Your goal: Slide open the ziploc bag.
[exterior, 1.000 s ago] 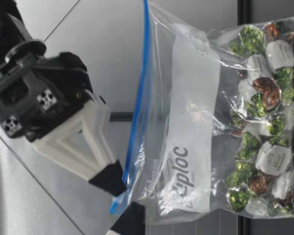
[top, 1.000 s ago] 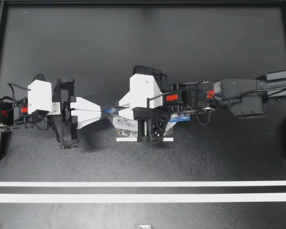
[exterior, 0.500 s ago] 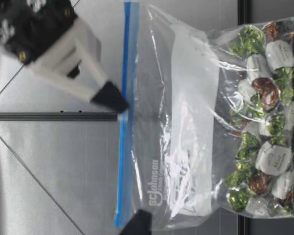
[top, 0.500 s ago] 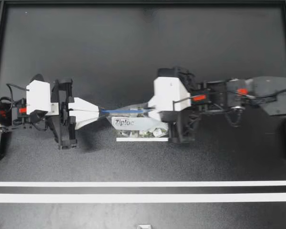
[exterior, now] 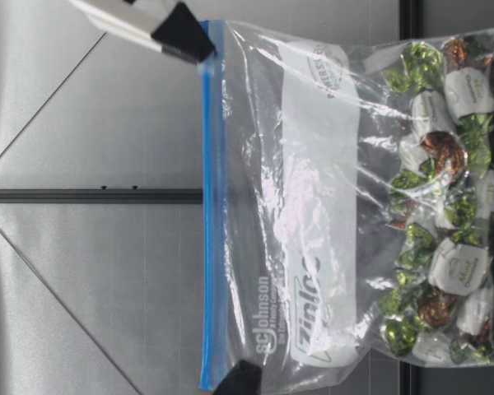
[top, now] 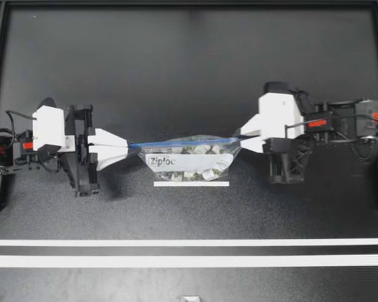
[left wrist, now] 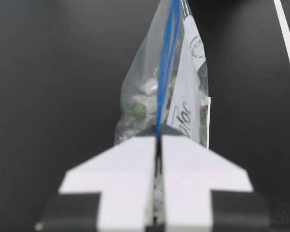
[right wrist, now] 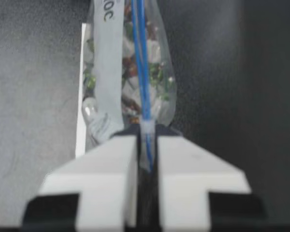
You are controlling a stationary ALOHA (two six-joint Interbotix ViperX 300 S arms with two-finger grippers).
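Your clear plastic zip bag [top: 189,161] is holding a heap of foil-wrapped sweets [exterior: 445,164] in green, brown and white, all sitting in its bottom part, while the upper part under the blue zip strip [top: 183,143] is staying empty. The bag is standing upright on the black table [top: 176,75] near its middle, just behind a short white tape mark [top: 191,184], with the sweets down at the table and the strip on top. A second ago your right gripper [top: 241,136] was pinching the strip close to your left gripper [top: 127,146]; half a second ago it was about midway along; now it is sitting at the far end, and the strip, which was slanting and slack, is running straight and level. Your left gripper is staying almost where it was. The fingers of both are pressed nearly together, each pair clamping one end of the strip. The bag's long axis is running from one gripper to the other across the table, its printed face turning toward the low camera. From these views you cannot tell whether the mouth is parting.
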